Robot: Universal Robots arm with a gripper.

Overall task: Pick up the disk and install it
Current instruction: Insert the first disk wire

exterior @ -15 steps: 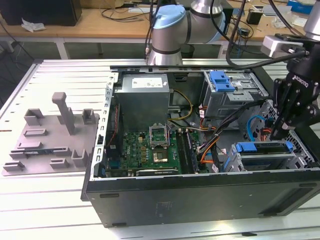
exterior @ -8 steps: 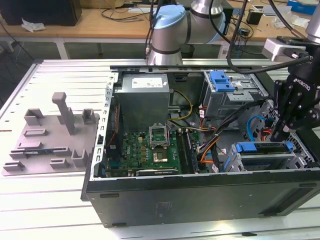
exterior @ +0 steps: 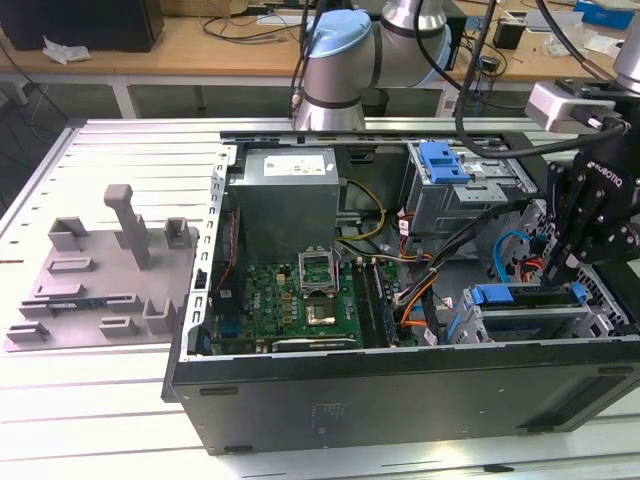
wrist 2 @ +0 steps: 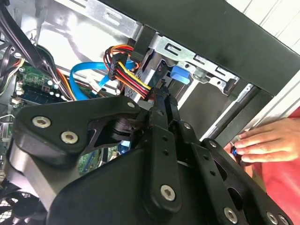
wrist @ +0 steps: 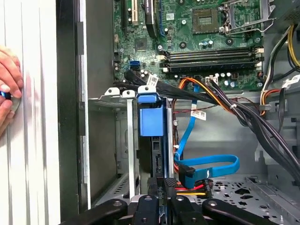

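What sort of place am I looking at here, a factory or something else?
Probably a robotics lab or test workshop: a robot arm bends over an open computer case set on a slatted metal table, and a wooden bench strewn with cables runs along the back.

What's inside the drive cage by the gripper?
The disk in its blue carrier stands edge-on in the drive cage. The gripper covers its near end, and the cage walls hide its faces, so the label can't be seen.
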